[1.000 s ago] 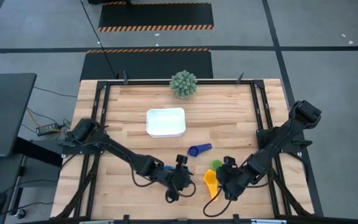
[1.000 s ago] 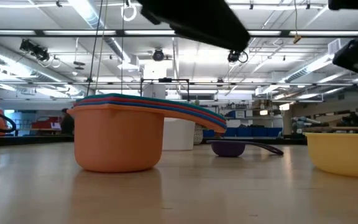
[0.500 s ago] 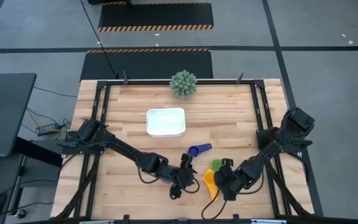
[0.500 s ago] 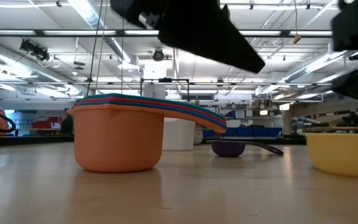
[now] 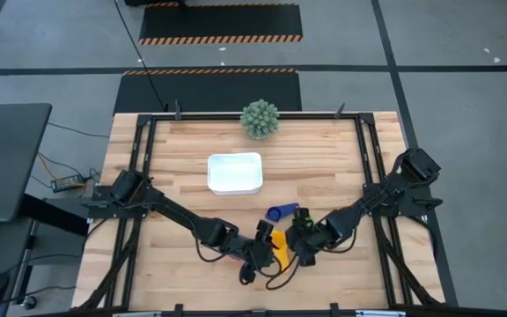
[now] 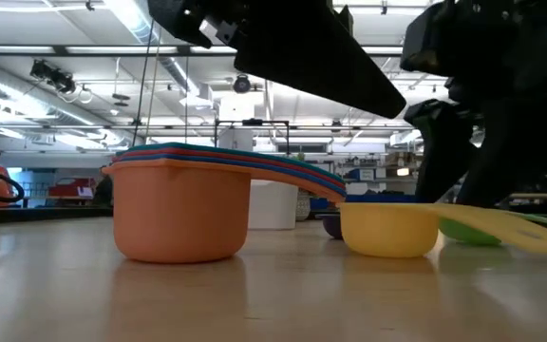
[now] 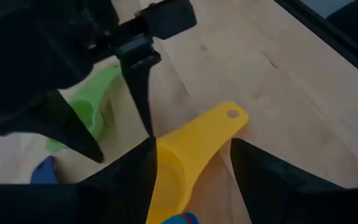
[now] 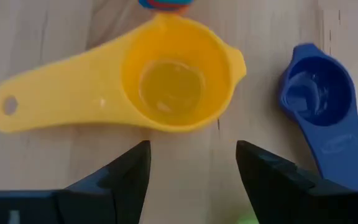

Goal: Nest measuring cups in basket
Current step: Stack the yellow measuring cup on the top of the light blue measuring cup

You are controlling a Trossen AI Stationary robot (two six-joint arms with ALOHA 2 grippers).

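A nested stack of measuring cups, orange outermost (image 6: 180, 211), stands near the table's front, under my left arm. The yellow cup (image 8: 173, 81) sits upright on the wood just right of the stack. The green cup (image 7: 92, 115) and the dark blue cup (image 8: 319, 99) lie beyond it. My left gripper (image 5: 260, 250) hangs open above the stack and the yellow cup's handle (image 7: 213, 127), clear of both. My right gripper (image 8: 191, 155) is open and low, right beside the yellow cup's bowl. The white basket (image 5: 234, 173) stands at mid-table with no cup showing in it. My right gripper comes slanting down from the table's right. One fingertip (image 7: 146, 127) ends right at the rim of the yellow cup's bowl, and I cannot tell whether it touches. The cup rests upright on its base.
A green spiky ball plant (image 5: 260, 118) sits at the far edge behind the basket. Black frame rails run along the table's sides. Bare wood lies between the basket and the cups and across the far right.
My right gripper has swung toward the table's left and down, rolling as it went. The yellow cup has slid left along the table with it and now sits close to the stack. My left gripper has sunk a little over the stack.
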